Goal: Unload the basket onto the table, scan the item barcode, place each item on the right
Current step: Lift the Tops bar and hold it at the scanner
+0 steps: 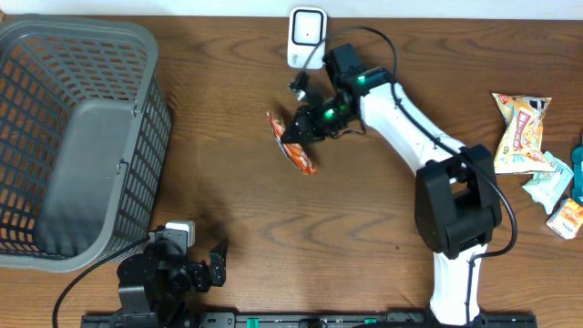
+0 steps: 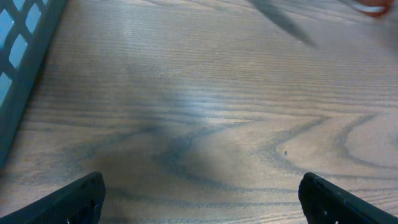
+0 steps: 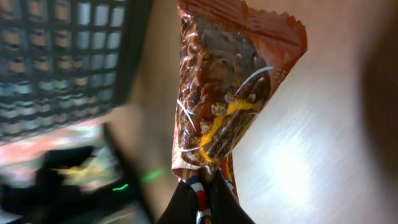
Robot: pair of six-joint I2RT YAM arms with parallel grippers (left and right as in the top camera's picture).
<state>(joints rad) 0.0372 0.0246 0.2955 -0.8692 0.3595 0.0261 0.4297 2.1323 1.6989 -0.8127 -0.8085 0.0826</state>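
A big brown wood surface [image 1: 237, 219] has a gray basket [image 1: 151, 137] on its left side. The white right arm [image 1: 410, 128] reaches toward a small white scanner [image 1: 307, 35] at the back edge. The right fingers [image 3: 185, 205] are clamped on the middle of a brown snack bag [image 3: 217, 93], near the scanner. The left fingers [image 1: 217, 257] are wide apart, low over the wood by the front edge.

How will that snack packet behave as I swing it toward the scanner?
Probably floppy: the snack packet is crinkled film pinched only near its middle by the right gripper. Its glossy surface may slip in that narrow pinch.
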